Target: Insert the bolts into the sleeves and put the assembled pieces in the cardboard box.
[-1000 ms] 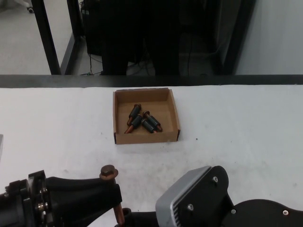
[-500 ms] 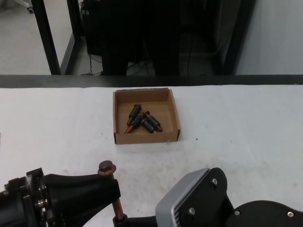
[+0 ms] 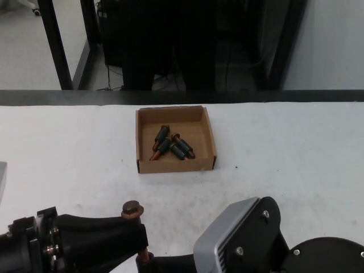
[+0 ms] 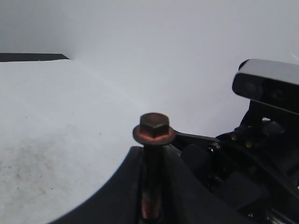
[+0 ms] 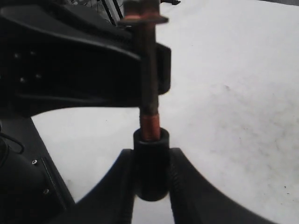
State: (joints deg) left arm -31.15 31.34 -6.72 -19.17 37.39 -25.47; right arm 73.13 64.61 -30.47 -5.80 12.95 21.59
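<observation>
Your left gripper clamps a bolt, tip just inside the sleeve your right gripper grips; assembled pieces already lie in the cardboard box.

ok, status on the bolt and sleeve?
Left gripper shut on bolt, upright. Right gripper shut on sleeve, bolt tip in its top. Cardboard box holds assembled pieces; nothing blocking it.

A lab or workshop: a white-covered bench, black frame posts and cables behind.
</observation>
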